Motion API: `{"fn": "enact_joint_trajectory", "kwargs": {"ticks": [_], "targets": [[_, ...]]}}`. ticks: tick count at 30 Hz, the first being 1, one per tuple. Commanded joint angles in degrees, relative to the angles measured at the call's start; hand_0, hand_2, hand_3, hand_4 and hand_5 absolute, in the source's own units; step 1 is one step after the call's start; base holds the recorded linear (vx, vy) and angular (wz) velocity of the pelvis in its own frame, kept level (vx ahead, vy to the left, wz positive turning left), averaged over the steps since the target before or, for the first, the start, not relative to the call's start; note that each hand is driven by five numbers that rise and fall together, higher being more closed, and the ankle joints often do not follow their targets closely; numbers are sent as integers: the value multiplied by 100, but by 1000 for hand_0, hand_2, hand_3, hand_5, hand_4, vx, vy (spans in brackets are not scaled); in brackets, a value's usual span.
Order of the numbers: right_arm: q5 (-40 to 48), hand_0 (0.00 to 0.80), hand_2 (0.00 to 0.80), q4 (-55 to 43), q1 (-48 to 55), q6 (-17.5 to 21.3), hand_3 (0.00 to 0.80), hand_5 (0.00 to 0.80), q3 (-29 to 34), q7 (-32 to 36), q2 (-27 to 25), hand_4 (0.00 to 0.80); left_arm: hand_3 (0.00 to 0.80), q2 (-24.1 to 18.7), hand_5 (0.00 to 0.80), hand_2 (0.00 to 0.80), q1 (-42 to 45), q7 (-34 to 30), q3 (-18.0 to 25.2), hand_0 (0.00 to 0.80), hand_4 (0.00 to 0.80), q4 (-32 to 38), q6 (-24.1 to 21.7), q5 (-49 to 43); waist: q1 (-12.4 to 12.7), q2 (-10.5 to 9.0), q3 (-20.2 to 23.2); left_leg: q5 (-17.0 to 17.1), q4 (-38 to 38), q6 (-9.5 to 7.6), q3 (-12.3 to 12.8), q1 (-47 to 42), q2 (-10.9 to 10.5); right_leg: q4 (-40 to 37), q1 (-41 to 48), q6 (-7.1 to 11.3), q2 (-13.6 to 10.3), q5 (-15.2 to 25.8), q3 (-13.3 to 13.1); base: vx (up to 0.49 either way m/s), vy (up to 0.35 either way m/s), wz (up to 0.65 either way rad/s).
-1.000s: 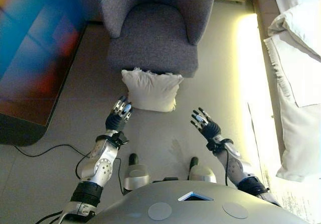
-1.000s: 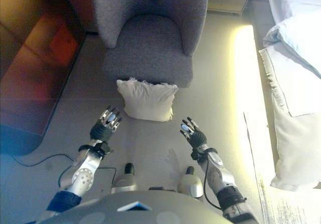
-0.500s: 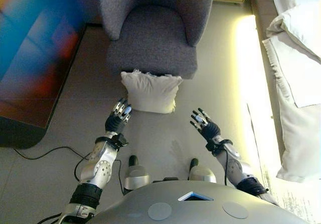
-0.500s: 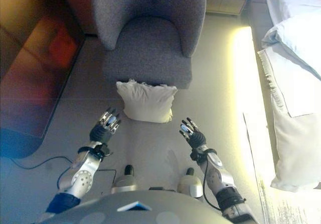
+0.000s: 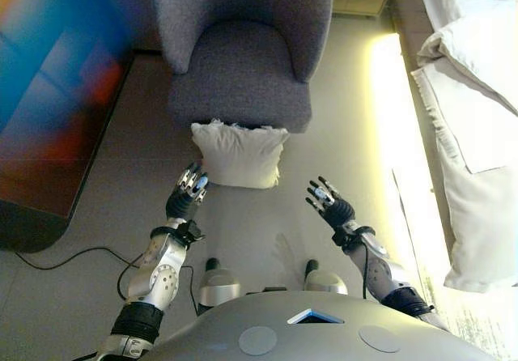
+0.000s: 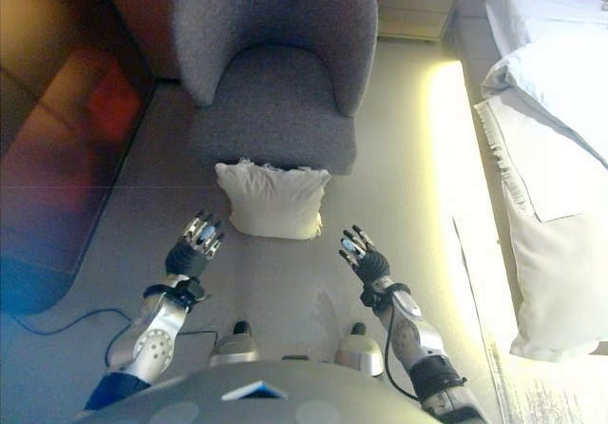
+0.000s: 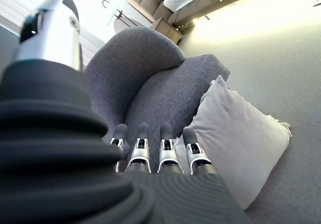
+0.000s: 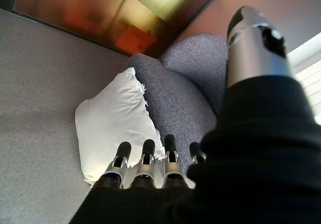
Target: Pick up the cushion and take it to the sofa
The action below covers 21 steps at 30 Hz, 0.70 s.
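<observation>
A white cushion (image 5: 237, 154) with a frayed top edge stands on the floor, leaning against the front of a grey armchair (image 5: 243, 53). My left hand (image 5: 186, 195) is raised open just short of the cushion's lower left corner, not touching it. My right hand (image 5: 328, 203) is open too, off to the cushion's right and a little nearer to me. Each wrist view shows straight fingers (image 7: 165, 151) with the cushion (image 8: 113, 126) beyond them and nothing held.
A dark glossy cabinet (image 5: 48, 110) runs along the left. A bed with white bedding (image 5: 473, 94) lines the right, with a lit strip of floor beside it. A small wooden cabinet (image 6: 418, 6) stands behind the armchair.
The whole view has shifted slightly, so the camera has moved. Both hands stay open at about the same distance from the cushion.
</observation>
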<state>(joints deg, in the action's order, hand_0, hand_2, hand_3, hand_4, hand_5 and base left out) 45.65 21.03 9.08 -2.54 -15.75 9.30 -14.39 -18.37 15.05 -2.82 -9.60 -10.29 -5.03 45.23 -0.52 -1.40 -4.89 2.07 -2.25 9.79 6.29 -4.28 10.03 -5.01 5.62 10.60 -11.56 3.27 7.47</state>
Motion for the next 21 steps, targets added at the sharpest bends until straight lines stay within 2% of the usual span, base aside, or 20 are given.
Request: {"fn": "enact_joint_trajectory", "kwargs": {"ticks": [1, 4, 7, 11, 12, 14, 17, 20, 21], "targets": [[-66, 0, 0, -215, -189, 140, 0, 0, 126, 27, -34, 0, 0, -44, 0, 0, -234, -125, 241, 0, 0, 199, -247, 44, 39, -63, -20, -383, 841, -347, 113, 400, -205, 754, -342, -26, -47, -247, 119, 50, 158, -2], [-162, 0, 0, -212, -108, 162, 0, 0, 218, -1, 13, 0, 0, -67, 0, 0, -252, -170, 230, 0, 0, 204, -232, 98, 9, -50, -22, -417, 758, -446, 154, 356, -296, 1055, -424, 86, -221, -326, 186, 58, 161, 5], [-149, 0, 0, -208, -113, 263, 0, 0, 284, -92, 122, 0, 0, -110, 0, 0, -338, -147, 161, 0, 0, 165, -241, 9, 17, -97, -58, -560, 907, -637, 122, 453, -526, 1618, -551, 141, -509, -135, 110, 69, 181, 10], [-12, 0, 0, -197, -92, 510, 0, 0, 313, -213, 235, 0, 0, -188, 0, 0, -464, -112, 86, 0, 0, 107, -249, -122, 16, -20, -161, -740, 1138, -940, 44, 577, -761, 3020, -1104, 27, -805, 406, -190, 62, 248, 23], [-6, 0, 0, -190, -62, 540, 0, 0, 310, -247, 267, 0, 0, -207, 0, 0, -480, -94, 91, 0, 0, 86, -233, -131, 10, 45, -194, -781, 1186, -999, 0, 577, -779, 3497, -1238, -20, -784, 512, -308, 95, 261, 53], [12, 0, 0, -190, -16, 511, 0, 0, 287, -289, 275, 0, 0, -252, 0, 0, -508, -158, 169, 0, 0, 51, -172, -93, -13, 123, -277, -845, 1253, -1025, -37, 490, -804, 4025, -1461, -69, -740, 700, -375, 141, 227, 52], [-25, 0, 0, -232, 80, 515, 0, 0, 242, -297, 257, 0, 0, -330, 0, 0, -416, -263, 240, 0, 0, 128, -111, -90, -77, 42, -330, -1038, 1387, -1014, 51, 340, -874, 3665, -1576, -40, -706, 765, -322, 287, 46, 27], [65, 0, 0, -295, 96, 517, 0, 0, 246, -354, 184, 0, 0, -394, 0, 0, -378, -311, 228, 0, 0, 229, -58, -36, -206, -198, -382, -1310, 1491, -962, 150, 166, -1008, 2584, -1647, 73, -606, 803, -142, 370, -110, 6], [176, 0, 0, -304, 34, 517, 0, 0, 228, -379, 125, 0, 0, -415, 0, 0, -410, -294, 138, 0, 0, 250, -91, -39, -315, -385, -393, -1485, 1488, -972, 143, 51, -1148, 1799, -1864, 160, -496, 807, -64, 434, -130, -3]]}}
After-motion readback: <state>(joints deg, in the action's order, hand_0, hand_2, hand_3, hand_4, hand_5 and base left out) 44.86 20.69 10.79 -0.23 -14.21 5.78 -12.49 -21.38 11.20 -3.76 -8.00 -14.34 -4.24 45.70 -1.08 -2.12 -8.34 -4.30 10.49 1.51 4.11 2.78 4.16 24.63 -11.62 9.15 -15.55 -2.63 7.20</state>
